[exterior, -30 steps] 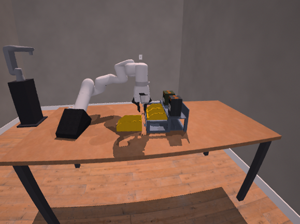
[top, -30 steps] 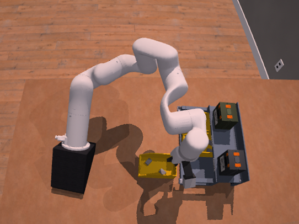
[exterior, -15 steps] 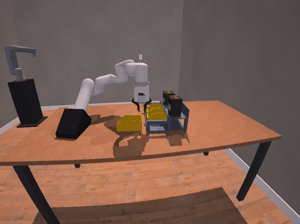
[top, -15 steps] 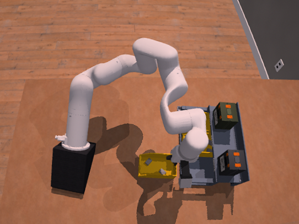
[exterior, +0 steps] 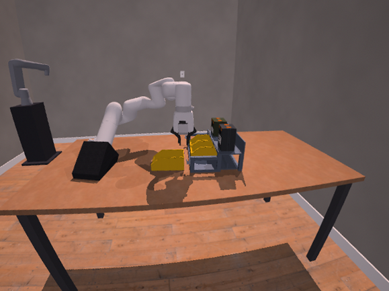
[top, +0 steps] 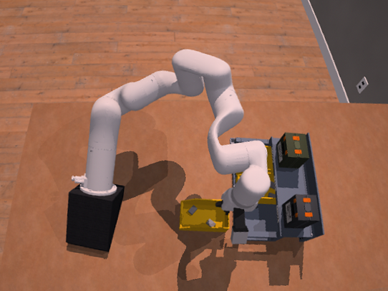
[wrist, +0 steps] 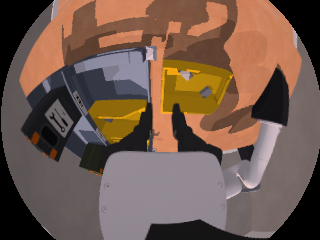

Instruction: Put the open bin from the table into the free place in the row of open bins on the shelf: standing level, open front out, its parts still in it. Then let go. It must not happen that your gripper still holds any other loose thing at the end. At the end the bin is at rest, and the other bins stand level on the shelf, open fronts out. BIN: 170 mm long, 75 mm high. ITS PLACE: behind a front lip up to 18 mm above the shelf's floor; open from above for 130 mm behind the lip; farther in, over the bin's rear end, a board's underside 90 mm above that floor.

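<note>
The yellow open bin (top: 204,215) stands on the table just in front of the grey shelf (top: 277,193), with two small grey parts inside. It also shows in the exterior view (exterior: 168,159) and the wrist view (wrist: 196,87). My gripper (top: 230,210) hovers above the strip of table between the bin and the shelf's front, pointing down. Its fingers stand partly apart with nothing between them. Two other yellow bins (top: 271,169) sit in a row on the shelf (exterior: 201,145). A bare grey place (top: 256,219) lies beside them at the near end.
Two dark boxes with orange marks (top: 292,150) (top: 300,211) stand on the shelf's upper board behind the bins. My black base block (top: 92,215) is at the table's left. A second black stand (exterior: 31,134) with a grey arm is off the table's far left.
</note>
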